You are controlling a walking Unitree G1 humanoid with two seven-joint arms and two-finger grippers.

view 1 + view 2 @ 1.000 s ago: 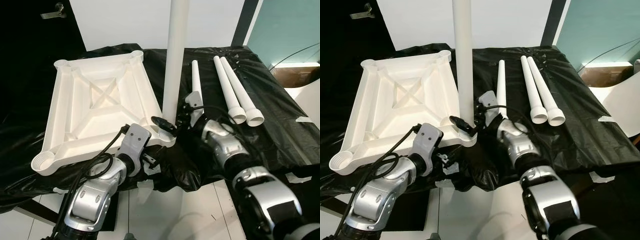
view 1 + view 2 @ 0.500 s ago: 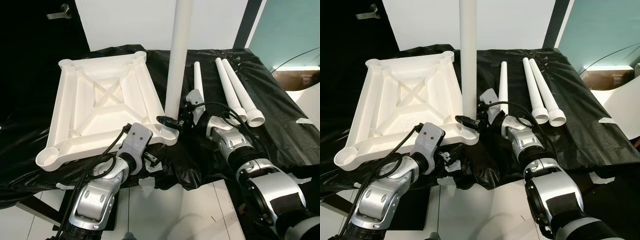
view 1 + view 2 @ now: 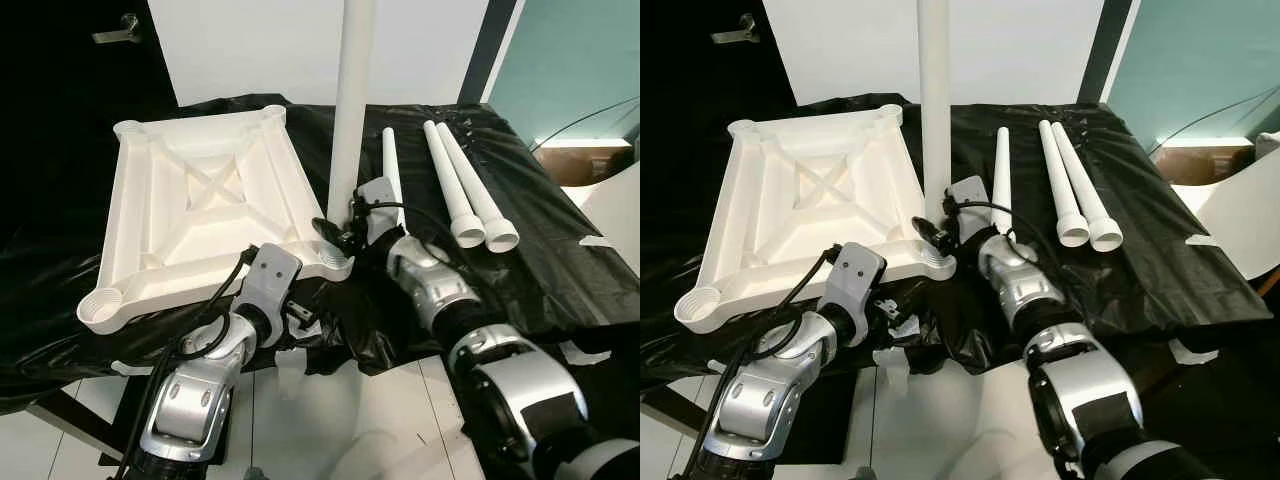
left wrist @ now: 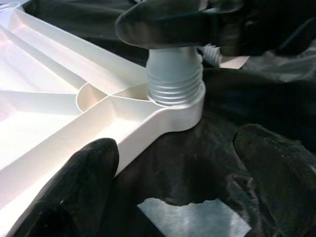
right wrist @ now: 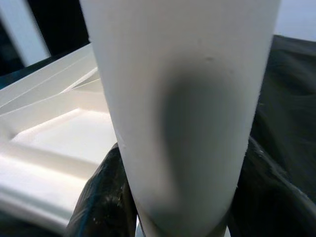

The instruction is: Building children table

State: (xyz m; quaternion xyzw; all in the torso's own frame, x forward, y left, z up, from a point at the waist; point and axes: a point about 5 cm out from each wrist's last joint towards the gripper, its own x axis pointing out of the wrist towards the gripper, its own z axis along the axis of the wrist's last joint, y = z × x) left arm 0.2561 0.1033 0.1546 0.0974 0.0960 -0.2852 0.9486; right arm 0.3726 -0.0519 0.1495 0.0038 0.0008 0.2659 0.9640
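Observation:
The white tabletop (image 3: 128,205) lies upside down on a table covered in black plastic. A white leg (image 3: 351,110) stands upright in its near right corner socket (image 4: 183,106), threads showing above the rim. My right gripper (image 3: 336,232) is shut on the upright leg just above the socket; its fingers (image 5: 101,197) flank the leg (image 5: 182,98) in the right wrist view. My left gripper (image 4: 173,180) is open, its fingers (image 4: 74,187) spread wide just in front of that corner and touching nothing. The left wrist (image 3: 272,280) is raised in front of the tabletop's front edge.
Three loose white legs (image 3: 392,165) (image 3: 452,190) (image 3: 482,195) lie side by side on the black sheet (image 3: 560,270) right of the tabletop. The table's front edge runs just below my arms, with white floor (image 3: 330,420) beneath. Tape strips (image 3: 592,240) hold the sheet.
The camera has shifted a little. My right forearm has swung in closer to the leg's base, still gripping it. The leg stays upright in the socket; the left arm has barely moved.

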